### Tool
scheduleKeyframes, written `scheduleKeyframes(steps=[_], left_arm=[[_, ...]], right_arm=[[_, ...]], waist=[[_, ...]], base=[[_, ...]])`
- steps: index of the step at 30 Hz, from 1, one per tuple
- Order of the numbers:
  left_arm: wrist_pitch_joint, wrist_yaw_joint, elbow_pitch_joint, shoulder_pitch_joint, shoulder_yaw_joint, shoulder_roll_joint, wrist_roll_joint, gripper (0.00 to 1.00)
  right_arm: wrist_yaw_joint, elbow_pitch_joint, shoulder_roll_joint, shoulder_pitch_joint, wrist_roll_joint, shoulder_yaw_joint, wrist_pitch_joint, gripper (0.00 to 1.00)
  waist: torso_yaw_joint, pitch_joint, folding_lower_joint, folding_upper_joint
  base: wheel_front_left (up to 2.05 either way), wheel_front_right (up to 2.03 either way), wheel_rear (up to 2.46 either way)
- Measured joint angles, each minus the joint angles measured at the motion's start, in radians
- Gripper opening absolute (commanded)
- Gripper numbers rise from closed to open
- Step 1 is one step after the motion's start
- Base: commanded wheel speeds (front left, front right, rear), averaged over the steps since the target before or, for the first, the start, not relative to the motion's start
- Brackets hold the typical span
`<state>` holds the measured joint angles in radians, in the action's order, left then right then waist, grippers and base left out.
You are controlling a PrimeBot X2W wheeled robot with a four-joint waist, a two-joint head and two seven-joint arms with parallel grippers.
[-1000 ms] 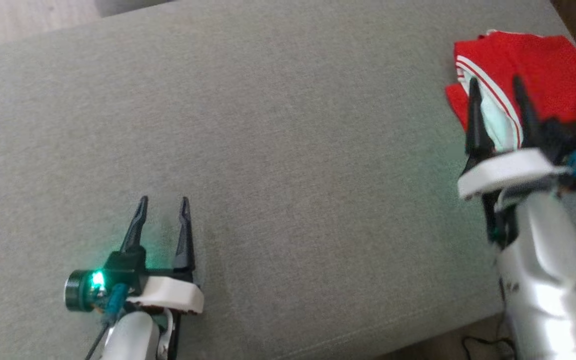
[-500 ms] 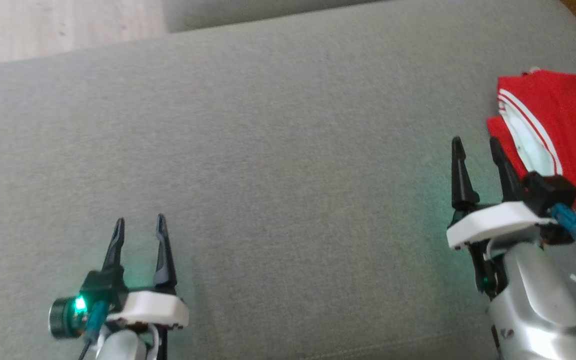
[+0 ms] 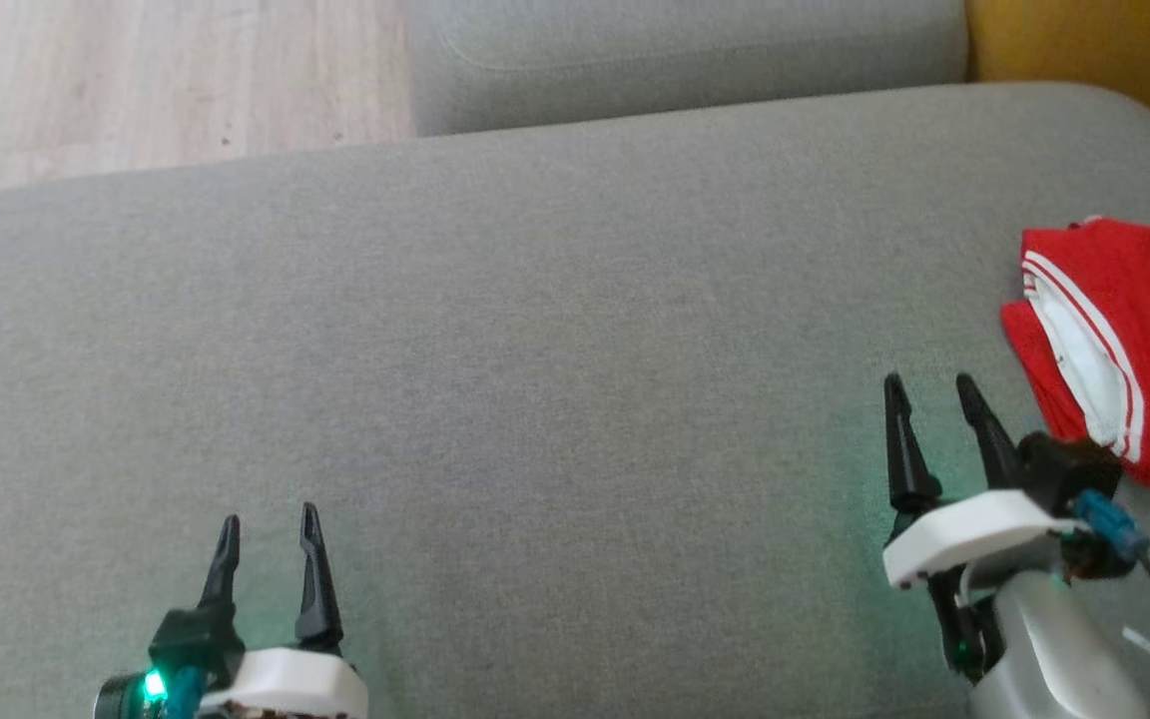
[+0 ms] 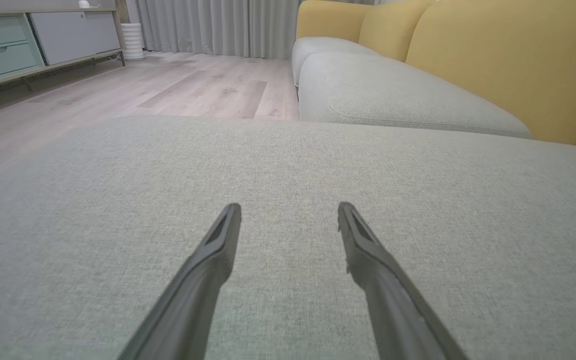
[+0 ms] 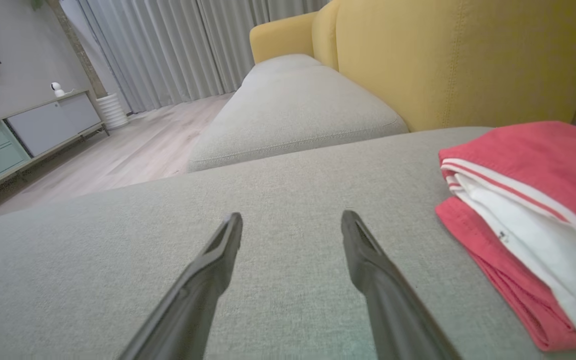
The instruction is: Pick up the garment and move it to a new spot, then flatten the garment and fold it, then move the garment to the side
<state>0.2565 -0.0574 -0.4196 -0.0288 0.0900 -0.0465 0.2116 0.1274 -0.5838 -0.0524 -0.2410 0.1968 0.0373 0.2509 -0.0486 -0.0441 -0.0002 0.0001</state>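
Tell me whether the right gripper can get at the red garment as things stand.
Probably yes: the right gripper stands open close beside the red garment, not touching it, and only grey cushion lies between them.

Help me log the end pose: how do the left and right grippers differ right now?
The left gripper hangs at the lower left of the head view over bare grey cushion. The right gripper sits at the lower right, beside the folded red garment, its fingers apart from it. The left gripper shows lower in that view than the right gripper. Both are open and empty, fingers pointing up the view.
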Motion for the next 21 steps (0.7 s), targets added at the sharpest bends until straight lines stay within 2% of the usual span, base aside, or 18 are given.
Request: scheduleKeyframes(steps=[7,15,16,21], left_arm=[[0.0,0.005,0.003,0.018,-0.001,0.0,0.0,1.0],[0.0,0.006,0.015,0.018,-0.002,0.0,0.0,1.0],[0.0,0.006,0.019,0.018,-0.002,0.0,0.003,0.0],[-0.002,0.006,-0.048,0.038,0.005,0.001,0.005,0.0]], right_arm=[[0.0,-0.006,0.001,0.01,0.015,0.023,0.0,1.0],[0.0,-0.011,0.001,0.01,0.015,0.035,0.0,1.0],[0.0,-0.012,0.001,0.01,0.015,0.036,0.0,0.0],[0.0,-0.077,0.006,0.056,0.014,0.037,-0.002,0.0]], waist=[[0.031,0.015,0.0001,0.0],[0.035,0.012,0.0002,0.0],[0.034,0.011,0.0002,0.0],[0.034,0.012,0.0003,0.0]], base=[[0.0,0.0,0.0],[0.0,0.0,0.0],[0.0,0.0,0.0],[0.0,0.0,0.0]])
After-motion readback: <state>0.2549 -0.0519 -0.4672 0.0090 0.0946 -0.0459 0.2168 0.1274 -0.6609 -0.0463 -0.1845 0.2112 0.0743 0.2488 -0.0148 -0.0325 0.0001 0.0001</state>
